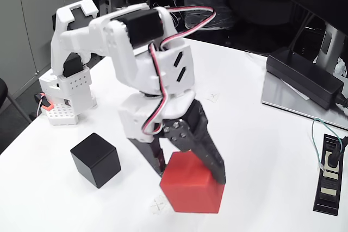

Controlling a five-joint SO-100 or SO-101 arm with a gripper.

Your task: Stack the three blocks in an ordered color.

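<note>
Red block (pixel 191 187) is held nearest us above the front edge of the white table (pixel 261 150), and we see the gripper (pixel 190 175) closed around it: one black finger runs down its right side, the other presses its left upper edge, so the pincer is narrow and holding the cube. The block is lifted clear of the table. We judge it light and rigid, a plain matte cube with flat faces and crisp edges, so it should not deform or crack under the grip. The matte surface looks to give fair friction, yet a flat-sided cube can twist between two fingers if caught near a corner, so we would take hold across the middle of two opposite faces, fingers square to them.

A little further back and to the left in the fixed view lies the black block (pixel 95 159), well apart from the red one and free on all sides. We expect it to handle the same way.

Behind them stands the white arm (pixel 147 52), and beyond it, at the far right, a long black power brick (pixel 305 77)
</note>
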